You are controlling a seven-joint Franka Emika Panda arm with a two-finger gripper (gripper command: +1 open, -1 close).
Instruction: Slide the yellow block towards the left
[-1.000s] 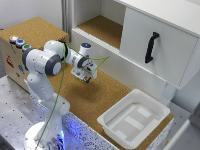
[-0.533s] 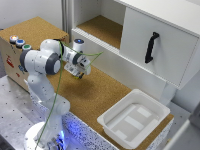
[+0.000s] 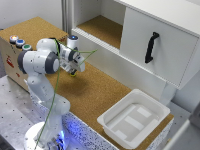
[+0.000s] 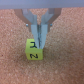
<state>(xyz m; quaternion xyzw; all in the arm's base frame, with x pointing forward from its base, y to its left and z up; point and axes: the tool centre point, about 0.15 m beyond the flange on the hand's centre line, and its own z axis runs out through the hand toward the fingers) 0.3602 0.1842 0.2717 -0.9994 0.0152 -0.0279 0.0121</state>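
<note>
**Yellow block at the gripper, cork surface before the cabinet**

Exterior view:
- Panda arm [image 3: 42, 62], white, bent low over the cork surface [image 3: 100, 92].
- Gripper [image 3: 74, 71], pointing down at the surface, just in front of the cabinet's [image 3: 150, 45] open shelf; jaw opening cannot be told here.
- Yellow block: a small yellow patch [image 3: 73, 74] under the gripper, barely visible.
- White tray [image 3: 134, 118], well apart from the gripper, below the cabinet's door handle [image 3: 150, 47].
- Three coloured buttons [image 3: 20, 43] on a box, beyond the arm from the cabinet.

Wrist view:
- Gripper [image 4: 37, 34], fingers [image 4: 43, 36] close together, lowered at the block's edge; a firm grasp cannot be confirmed.
- Yellow block [image 4: 33, 50], black markings on its top, resting on the surface.
</note>
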